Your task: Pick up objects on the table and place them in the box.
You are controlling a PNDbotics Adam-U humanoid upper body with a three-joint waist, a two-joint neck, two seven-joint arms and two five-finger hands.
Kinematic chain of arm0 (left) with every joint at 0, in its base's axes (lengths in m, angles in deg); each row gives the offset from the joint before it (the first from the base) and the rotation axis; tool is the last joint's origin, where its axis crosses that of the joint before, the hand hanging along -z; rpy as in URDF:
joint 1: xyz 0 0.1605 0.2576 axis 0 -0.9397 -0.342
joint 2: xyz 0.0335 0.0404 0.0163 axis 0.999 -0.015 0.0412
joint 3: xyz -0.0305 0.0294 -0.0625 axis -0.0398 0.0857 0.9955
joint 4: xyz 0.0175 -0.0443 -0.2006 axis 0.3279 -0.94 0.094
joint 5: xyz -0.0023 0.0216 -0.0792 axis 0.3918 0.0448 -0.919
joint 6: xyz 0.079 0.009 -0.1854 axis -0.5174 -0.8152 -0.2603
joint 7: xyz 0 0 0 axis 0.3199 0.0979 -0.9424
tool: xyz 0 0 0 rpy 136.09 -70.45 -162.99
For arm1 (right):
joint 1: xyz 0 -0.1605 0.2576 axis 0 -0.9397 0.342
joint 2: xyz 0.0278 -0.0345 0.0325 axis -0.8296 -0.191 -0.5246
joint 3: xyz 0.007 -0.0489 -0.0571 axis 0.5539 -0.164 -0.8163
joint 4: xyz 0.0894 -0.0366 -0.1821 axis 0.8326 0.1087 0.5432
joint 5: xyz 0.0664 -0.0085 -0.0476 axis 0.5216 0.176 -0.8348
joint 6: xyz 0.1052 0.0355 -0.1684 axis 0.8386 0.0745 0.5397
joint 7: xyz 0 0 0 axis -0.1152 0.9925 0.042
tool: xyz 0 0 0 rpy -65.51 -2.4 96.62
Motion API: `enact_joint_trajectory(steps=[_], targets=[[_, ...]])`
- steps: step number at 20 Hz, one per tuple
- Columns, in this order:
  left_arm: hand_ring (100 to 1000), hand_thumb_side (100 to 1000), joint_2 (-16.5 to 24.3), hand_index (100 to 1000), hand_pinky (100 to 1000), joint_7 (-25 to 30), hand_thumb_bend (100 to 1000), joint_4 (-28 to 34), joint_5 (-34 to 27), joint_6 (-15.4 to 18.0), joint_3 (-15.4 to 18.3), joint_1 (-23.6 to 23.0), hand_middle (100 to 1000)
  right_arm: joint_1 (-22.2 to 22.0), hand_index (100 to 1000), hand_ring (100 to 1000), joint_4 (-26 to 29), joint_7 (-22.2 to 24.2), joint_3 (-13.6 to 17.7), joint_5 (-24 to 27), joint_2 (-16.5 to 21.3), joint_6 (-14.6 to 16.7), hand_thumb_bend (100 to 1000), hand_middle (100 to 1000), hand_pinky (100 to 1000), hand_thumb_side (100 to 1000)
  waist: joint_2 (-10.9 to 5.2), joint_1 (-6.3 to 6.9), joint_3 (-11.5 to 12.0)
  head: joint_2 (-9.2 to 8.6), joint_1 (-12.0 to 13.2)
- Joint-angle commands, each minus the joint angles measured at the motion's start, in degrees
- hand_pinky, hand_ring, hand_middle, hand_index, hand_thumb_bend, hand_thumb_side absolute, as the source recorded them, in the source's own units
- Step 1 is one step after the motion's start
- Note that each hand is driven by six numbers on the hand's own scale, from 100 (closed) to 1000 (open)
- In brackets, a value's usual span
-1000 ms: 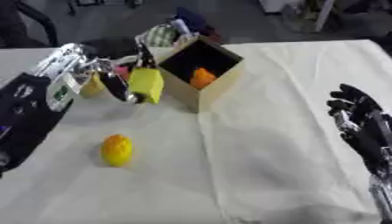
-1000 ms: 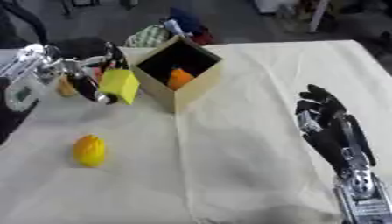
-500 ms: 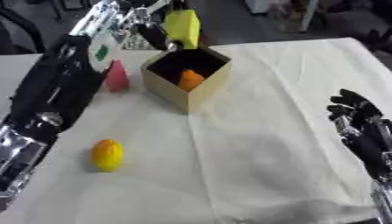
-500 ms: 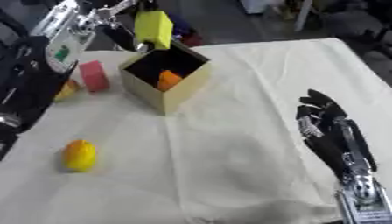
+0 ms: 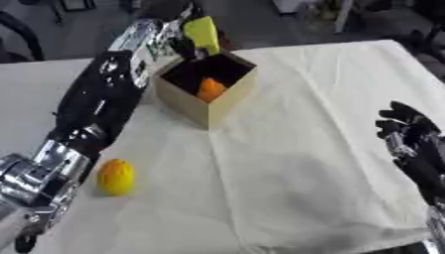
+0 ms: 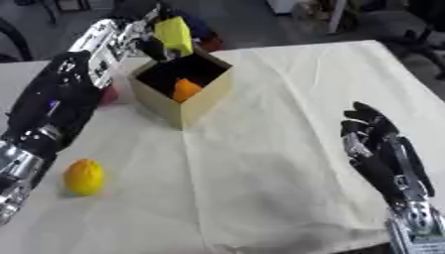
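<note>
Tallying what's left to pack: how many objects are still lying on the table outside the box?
3: a yellow-orange fruit on the cloth near the robot's left arm, and a pink object mostly hidden and a yellowish one fully hidden behind that arm, left of the box. The arm may hide more.

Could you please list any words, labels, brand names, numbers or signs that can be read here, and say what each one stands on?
None can be read.
Left forearm: a white patch with a small green mark, too blurred to tell whether it carries text.
Yellow object in the left hand, cardboard box, yellow fruit and white cloth: no writing shows.
</note>
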Motion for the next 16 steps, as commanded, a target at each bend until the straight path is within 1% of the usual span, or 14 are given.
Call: enact_joint_trajectory(steps=[1,2,4,6,7,8,10,12,14,16], targets=[[752,445,-0.14,884,774,-0.63,589,-4.37,3.39,-0.44,1.16,1.93,785,0.84,902,799,0.49,0.2,0.13,0.32,0.01,0.17,100,787,782,481,0.08,-0.81,0.09,0.0,0.07],[785,557,-0.33,914,801,-0.52,640,-5.98,4.38,0.35,1.51,2.15,826,0.83,902,799,0.48,0.21,0.14,0.32,-0.01,0.16,100,786,782,481,0.09,-0.86,0.17,0.0,0.07],[813,653,-0.42,935,821,-0.48,683,-8.04,6.43,2.25,2.24,2.45,860,0.79,902,799,0.46,0.19,0.22,0.31,0.0,0.16,100,787,782,481,0.1,-0.96,0.42,0.0,0.01],[830,687,0.07,941,835,-0.36,698,-7.76,7.94,4.19,2.8,2.38,880,0.77,902,799,0.47,0.09,0.36,0.29,0.01,0.17,100,787,782,480,0.09,-1.0,0.67,0.0,-0.15],[826,676,0.65,933,832,-0.06,692,-6.88,8.04,5.17,2.7,2.27,877,0.75,902,799,0.48,0.02,0.45,0.26,0.04,0.18,100,787,782,480,0.07,-0.99,0.84,0.0,-0.29],[809,656,1.41,913,819,0.39,683,-5.64,7.69,6.15,2.38,2.09,855,0.72,902,799,0.49,-0.04,0.55,0.22,0.08,0.19,100,787,782,480,0.05,-0.96,1.01,0.0,-0.43],[735,579,3.25,856,775,1.63,618,-2.96,6.36,7.97,0.92,1.71,769,0.58,902,798,0.47,-0.23,0.78,0.17,0.27,0.18,100,787,782,480,-0.02,-0.84,1.43,0.0,-0.86],[717,481,5.17,842,770,2.93,554,-0.03,4.63,9.81,-1.38,1.07,743,0.44,902,798,0.43,-0.43,0.99,0.12,0.49,0.17,100,787,782,481,-0.11,-0.69,1.97,0.0,-1.37],[696,412,7.56,835,758,4.06,533,2.85,2.88,11.59,-3.95,-0.15,721,0.42,902,798,0.46,-0.59,1.15,0.02,0.64,0.19,100,786,782,480,-0.19,-0.49,2.49,0.0,-1.87],[696,373,10.17,839,756,5.29,502,5.61,1.18,13.3,-6.65,-2.3,720,0.42,902,798,0.47,-0.75,1.32,-0.11,0.82,0.19,100,786,782,480,-0.24,-0.31,2.98,0.0,-2.31]])
